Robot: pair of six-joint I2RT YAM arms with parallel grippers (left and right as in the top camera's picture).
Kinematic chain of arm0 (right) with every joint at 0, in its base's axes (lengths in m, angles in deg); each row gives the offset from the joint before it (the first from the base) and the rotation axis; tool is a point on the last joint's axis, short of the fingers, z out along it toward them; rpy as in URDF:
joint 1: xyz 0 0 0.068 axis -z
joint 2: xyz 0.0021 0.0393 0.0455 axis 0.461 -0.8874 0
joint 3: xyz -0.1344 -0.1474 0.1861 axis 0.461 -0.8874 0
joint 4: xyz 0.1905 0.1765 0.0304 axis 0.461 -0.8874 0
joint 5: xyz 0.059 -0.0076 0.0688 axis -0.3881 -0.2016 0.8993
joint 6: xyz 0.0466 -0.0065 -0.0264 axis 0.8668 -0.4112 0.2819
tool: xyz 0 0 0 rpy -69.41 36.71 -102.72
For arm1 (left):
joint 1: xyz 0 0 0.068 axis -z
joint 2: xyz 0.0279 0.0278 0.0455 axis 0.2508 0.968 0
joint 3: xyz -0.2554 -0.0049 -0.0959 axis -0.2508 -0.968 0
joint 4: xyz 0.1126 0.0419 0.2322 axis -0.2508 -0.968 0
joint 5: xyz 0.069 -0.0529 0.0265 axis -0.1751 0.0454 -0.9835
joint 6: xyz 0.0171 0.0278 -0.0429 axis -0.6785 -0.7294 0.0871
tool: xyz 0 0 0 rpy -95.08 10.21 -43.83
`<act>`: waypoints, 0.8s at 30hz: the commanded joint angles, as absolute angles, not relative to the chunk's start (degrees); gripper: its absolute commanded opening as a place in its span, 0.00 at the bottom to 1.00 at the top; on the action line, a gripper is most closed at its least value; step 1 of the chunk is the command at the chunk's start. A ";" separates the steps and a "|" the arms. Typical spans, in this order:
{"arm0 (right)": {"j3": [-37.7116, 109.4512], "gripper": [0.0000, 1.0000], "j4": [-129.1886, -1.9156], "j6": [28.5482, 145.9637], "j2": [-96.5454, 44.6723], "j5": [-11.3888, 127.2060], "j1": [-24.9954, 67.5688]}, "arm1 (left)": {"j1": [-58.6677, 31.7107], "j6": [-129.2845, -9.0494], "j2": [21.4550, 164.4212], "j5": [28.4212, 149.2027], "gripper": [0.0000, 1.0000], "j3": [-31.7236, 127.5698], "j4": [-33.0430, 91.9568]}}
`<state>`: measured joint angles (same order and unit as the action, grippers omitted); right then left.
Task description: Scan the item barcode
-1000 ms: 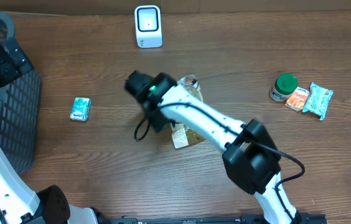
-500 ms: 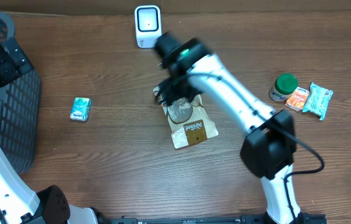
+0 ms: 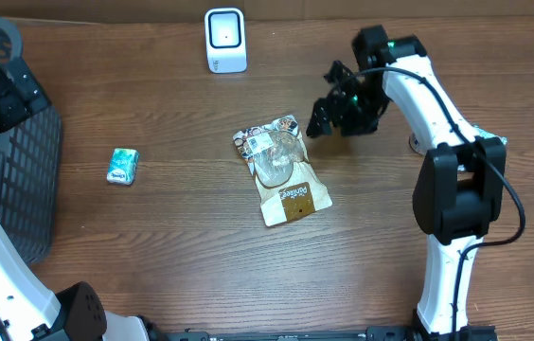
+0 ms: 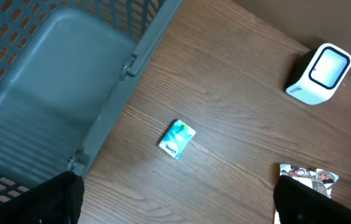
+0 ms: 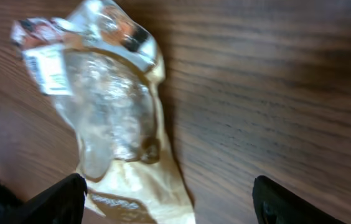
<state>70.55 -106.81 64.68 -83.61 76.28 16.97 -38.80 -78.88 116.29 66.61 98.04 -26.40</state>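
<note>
The item, a crinkled pouch with a clear top and a tan bottom (image 3: 281,175), lies flat mid-table with a white label near its upper end. The right wrist view shows the pouch (image 5: 110,118) from above. My right gripper (image 3: 322,123) hovers to the pouch's upper right, open and holding nothing; in its own view the right gripper (image 5: 175,208) shows dark fingertips (image 5: 57,199) spread wide. The white scanner (image 3: 225,40) stands at the back, also seen as the scanner (image 4: 320,73). My left gripper (image 4: 175,211) is open and empty beside the basket.
A grey mesh basket (image 3: 21,189) fills the left edge, and its rim (image 4: 135,59) shows in the left wrist view. A small teal pack (image 3: 123,166) lies left of the pouch. At right sit a green-lidded jar (image 3: 431,133), an orange packet (image 3: 453,150) and a teal packet (image 3: 485,153).
My right arm has swung from over the pouch to the right and back, its jaws wider. The pouch now lies uncovered on the table. The left arm has not moved.
</note>
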 commanded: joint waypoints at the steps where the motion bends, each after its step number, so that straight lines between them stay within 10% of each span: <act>1: 66.48 0.82 -104.82 62.34 -84.13 80.43 16.99 | -38.84 -80.13 116.45 67.02 1.00 98.28 -26.31; 20: 60.05 0.81 -99.90 62.60 -84.15 83.05 16.62 | -38.84 -76.46 116.47 75.94 1.00 98.26 -24.93; 21: 60.05 0.81 -99.83 62.62 -84.15 83.05 16.58 | -38.71 -76.50 116.73 78.12 0.93 98.22 -24.91; 24: 60.05 0.81 -99.44 62.86 -84.15 83.08 16.60 | -37.47 -76.48 117.47 83.92 0.09 96.69 -25.09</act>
<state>60.23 -99.79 62.86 -84.37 82.18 16.90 -38.60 -76.89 116.36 75.37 97.91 -25.09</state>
